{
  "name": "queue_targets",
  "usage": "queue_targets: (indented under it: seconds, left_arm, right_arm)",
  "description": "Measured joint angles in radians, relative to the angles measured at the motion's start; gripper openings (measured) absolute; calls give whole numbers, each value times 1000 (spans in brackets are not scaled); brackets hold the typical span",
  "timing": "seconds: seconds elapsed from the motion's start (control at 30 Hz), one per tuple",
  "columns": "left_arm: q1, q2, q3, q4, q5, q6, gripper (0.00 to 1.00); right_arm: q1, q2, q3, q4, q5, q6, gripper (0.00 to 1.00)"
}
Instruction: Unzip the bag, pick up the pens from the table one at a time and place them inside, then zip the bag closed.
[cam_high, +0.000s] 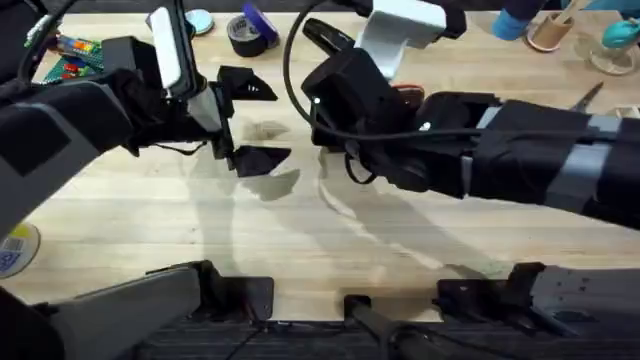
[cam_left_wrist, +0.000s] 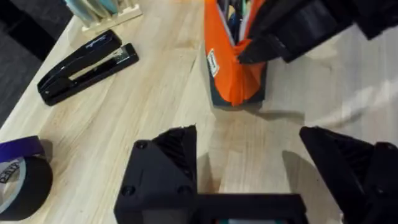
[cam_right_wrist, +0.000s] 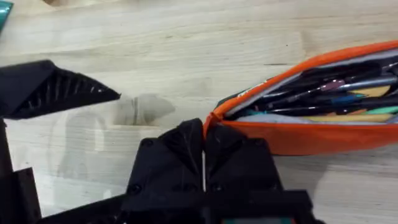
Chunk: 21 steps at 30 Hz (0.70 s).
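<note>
Item: bag (cam_right_wrist: 311, 134), orange fabric with a dark lower edge. It lies on the tabletop (cam_right_wrist: 186, 50), mouth gaping, with many pens (cam_right_wrist: 329, 99) packed lengthwise inside. In the overhead view it sits just past the middle, largely hidden under the right arm.

Right hand (cam_right_wrist: 204, 158): fingers pressed together at the near end of the bag, right at the corner where the zipper line ends. Whether they pinch the pull or only the fabric cannot be told. Judged purpose: anchoring or drawing the zipper at that end.

Left hand (cam_left_wrist: 273, 180): fingers spread wide, holding nothing, poised just short of the same end of the bag. Judged purpose: ready to steady the pouch.

Orientation: the long axis runs away from both hands, the near end facing them, opening upward.

Also present: stapler (cam_left_wrist: 87, 62); tape roll (cam_left_wrist: 22, 180).
</note>
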Motion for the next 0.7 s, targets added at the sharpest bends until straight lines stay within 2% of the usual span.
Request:
queue_targets:
  seconds: [0.2, 0.7]
  left_arm:
    - [-40, 66, 0, 79, 18, -79, 995]
    - [-181, 255, 0, 406, 52, -375, 996]
  right_arm:
    - [0, 0, 0, 2, 0, -2, 31]
    - [0, 0, 0, 3, 0, -3, 31]
